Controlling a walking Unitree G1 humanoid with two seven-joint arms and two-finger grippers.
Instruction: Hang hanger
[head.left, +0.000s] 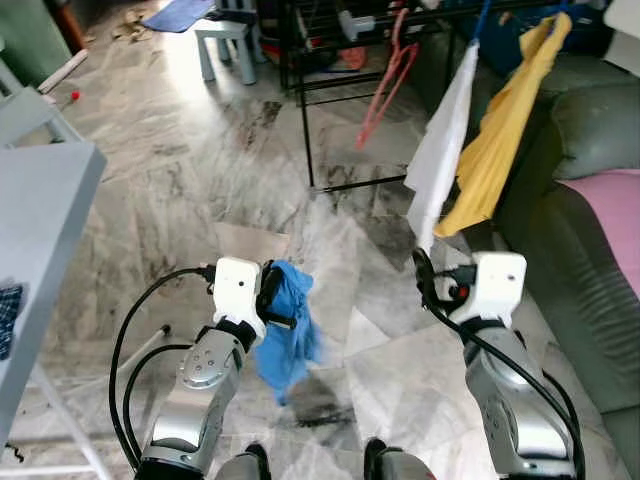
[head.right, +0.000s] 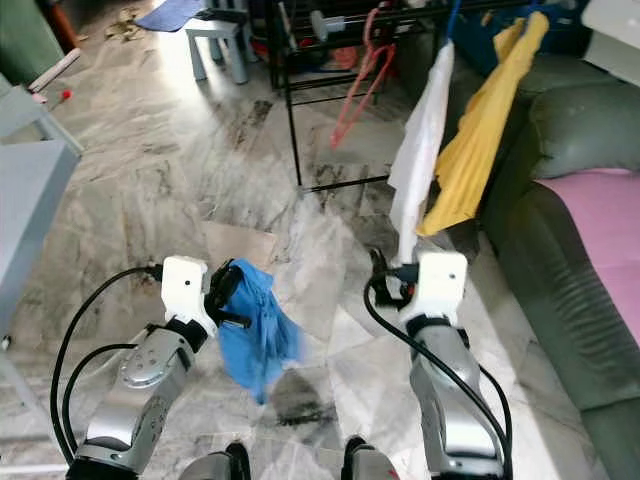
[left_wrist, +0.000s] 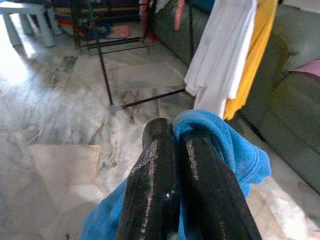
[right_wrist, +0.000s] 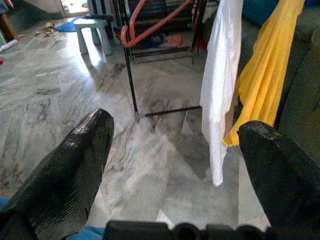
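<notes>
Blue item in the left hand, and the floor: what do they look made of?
The blue item looks like soft matte cloth, possibly terry or fleece: it droops in folds from the shut left hand. The floor looks like polished marble or marble-look tile: grey veining, straight joints, window glare.

Drying rack (head.left: 330, 90) ahead, centre, on floor (head.left: 200, 190). Two garments (head.left: 470, 150) hang from rack's right end, side by side, just left of sofa (head.left: 590, 230). Hanger (head.left: 385, 85) dangles on rack, left of garments. Stool (head.left: 228, 45) behind, left of rack. Desk (head.left: 40, 220) at near left. Cloth (head.left: 287, 325) hangs low between arms, left of centre.
</notes>
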